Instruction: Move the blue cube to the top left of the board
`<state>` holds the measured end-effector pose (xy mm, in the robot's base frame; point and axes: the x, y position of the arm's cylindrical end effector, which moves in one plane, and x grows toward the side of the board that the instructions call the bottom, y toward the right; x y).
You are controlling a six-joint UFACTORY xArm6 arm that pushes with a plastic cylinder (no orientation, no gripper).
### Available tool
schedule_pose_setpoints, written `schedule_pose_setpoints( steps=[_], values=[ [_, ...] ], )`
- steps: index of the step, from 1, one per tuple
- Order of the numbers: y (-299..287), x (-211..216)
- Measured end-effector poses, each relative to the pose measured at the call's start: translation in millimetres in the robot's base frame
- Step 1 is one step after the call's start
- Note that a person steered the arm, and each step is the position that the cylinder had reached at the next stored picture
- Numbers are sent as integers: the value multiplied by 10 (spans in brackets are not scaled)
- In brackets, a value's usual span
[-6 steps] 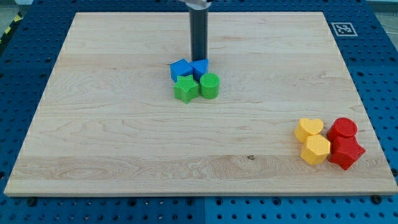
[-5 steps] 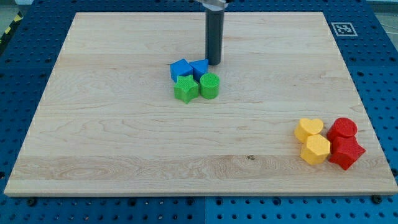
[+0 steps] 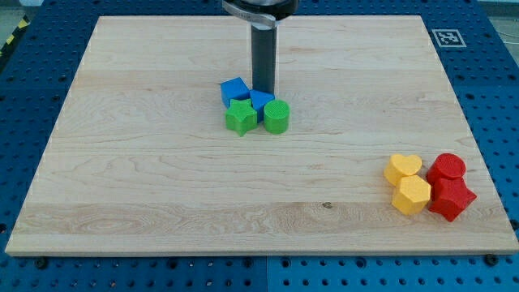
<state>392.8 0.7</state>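
Shifted back toward the view's left, my tip (image 3: 263, 91) is set against the smaller blue block (image 3: 261, 99), blue cube (image 3: 234, 89) beside, green star (image 3: 241, 117) and green cylinder (image 3: 276, 117) pressed below, no fingers fitted, wooden tabletop (image 3: 162, 186)

Tip (image 3: 263, 91) sits at top edge of second small blue block (image 3: 261, 99), just right of blue cube (image 3: 234, 89). Green star (image 3: 241, 117) and green cylinder (image 3: 276, 117) touch below. Yellow pair, red pair cluster at table (image 3: 146, 195) lower right.
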Motion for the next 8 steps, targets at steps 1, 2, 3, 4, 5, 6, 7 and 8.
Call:
schedule_pose_setpoints(
  steps=[1, 2, 3, 4, 5, 6, 7, 8],
  values=[
    [0, 135],
    [-174, 176],
    [-595, 152],
    [-781, -116],
    [-991, -194],
    [-1319, -221],
    [-1563, -344],
    [-1634, -734]
  ],
)
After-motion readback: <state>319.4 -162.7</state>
